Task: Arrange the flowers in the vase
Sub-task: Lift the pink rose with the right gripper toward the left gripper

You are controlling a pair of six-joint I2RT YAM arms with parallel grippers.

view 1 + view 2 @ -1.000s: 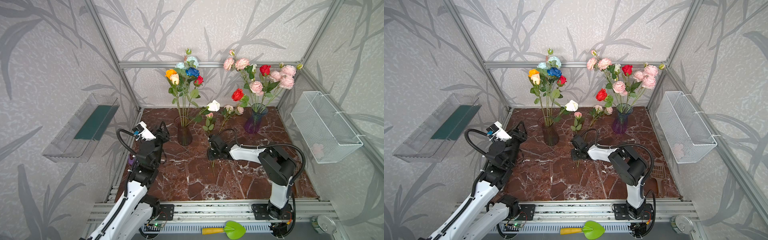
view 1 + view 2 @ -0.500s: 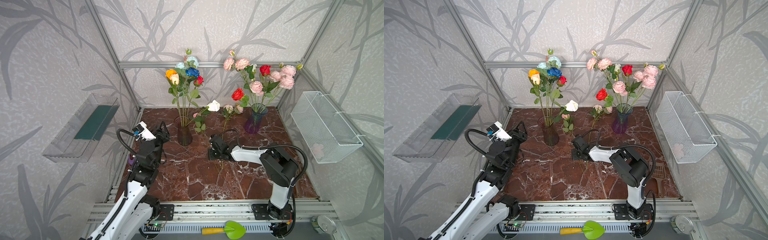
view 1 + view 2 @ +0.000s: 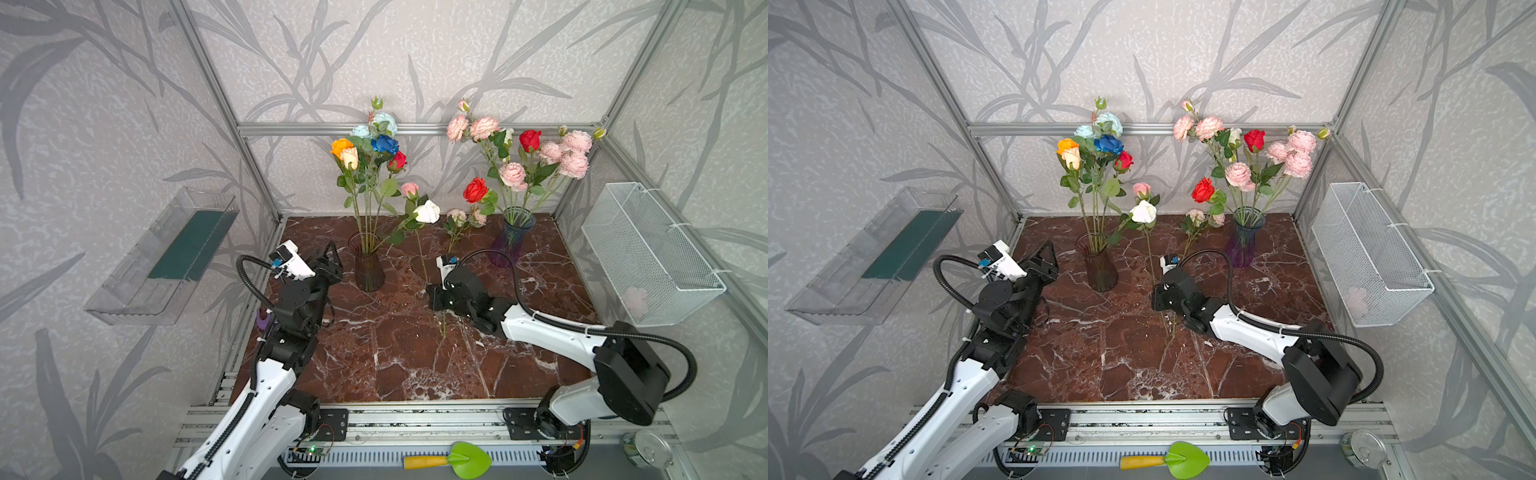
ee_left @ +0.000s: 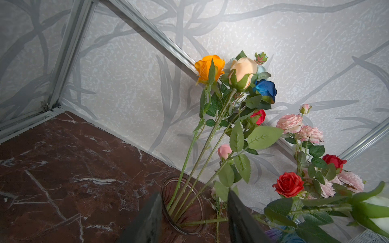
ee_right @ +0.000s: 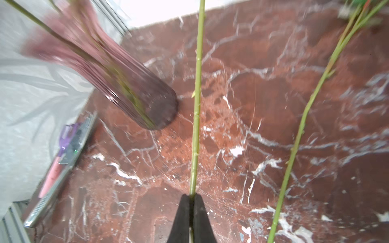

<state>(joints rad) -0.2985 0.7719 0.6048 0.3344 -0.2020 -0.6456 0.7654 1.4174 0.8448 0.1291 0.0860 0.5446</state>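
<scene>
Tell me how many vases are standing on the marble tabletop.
2. The brown glass vase stands left of centre, and the purple vase stands toward the back right. No other vase shows in any view.

No text, brand, number or sign can be read in any view, and any print on the tin can [image 3: 647, 449] is too small to make out.
</scene>
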